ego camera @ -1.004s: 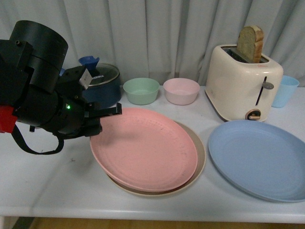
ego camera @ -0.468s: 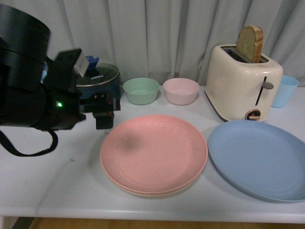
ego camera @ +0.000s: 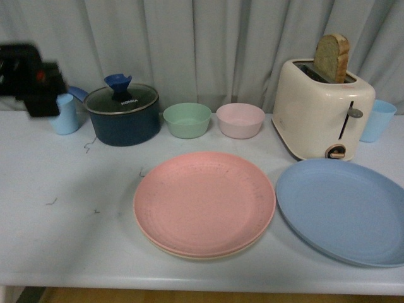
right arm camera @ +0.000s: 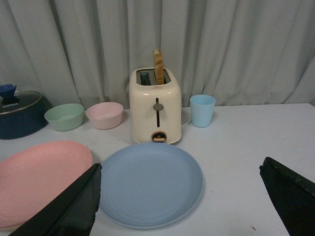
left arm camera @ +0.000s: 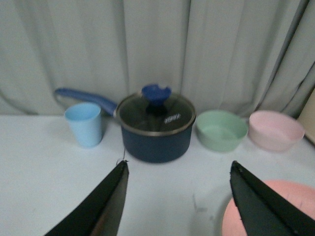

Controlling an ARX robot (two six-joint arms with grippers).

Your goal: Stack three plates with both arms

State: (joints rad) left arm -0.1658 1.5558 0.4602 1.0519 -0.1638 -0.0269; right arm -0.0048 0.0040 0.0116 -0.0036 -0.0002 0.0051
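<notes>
Left wrist view shows the left end effector (left arm camera: 178,164) wide open. Its two black fingers (left arm camera: 106,206) are far apart and hold nothing, with only bare desk (left arm camera: 44,162) between them. Past the fingers stand a blue cup (left arm camera: 84,124), a dark pot (left arm camera: 156,129) with a glass lid, a green bowl (left arm camera: 221,130) and a pink bowl (left arm camera: 275,130). A bit of the pink plate (left arm camera: 298,194) peeks out by one finger.

The right end effector (right arm camera: 179,169) is wide open too and holds nothing. The blue plate (right arm camera: 147,184) lies flat on the desk in front of it, between its fingers (right arm camera: 64,206) in this view. Behind the plate stands a toaster (right arm camera: 156,105) (a slice of bread (right arm camera: 158,66) sticks out of the top), with a second cup (right arm camera: 202,110) beside it.

From the front, the left arm (ego camera: 28,79) is a blurry black shape at the far left, up near the first cup. I cannot tell its grip from there. The pink plate sits on top of the beige plate (ego camera: 208,254) in the middle of the desk. Only a thin beige rim shows under it. The blue plate lies alone just to the right, close to the stack but not touching it. A grey curtain (ego camera: 208,44) hangs behind it all.
</notes>
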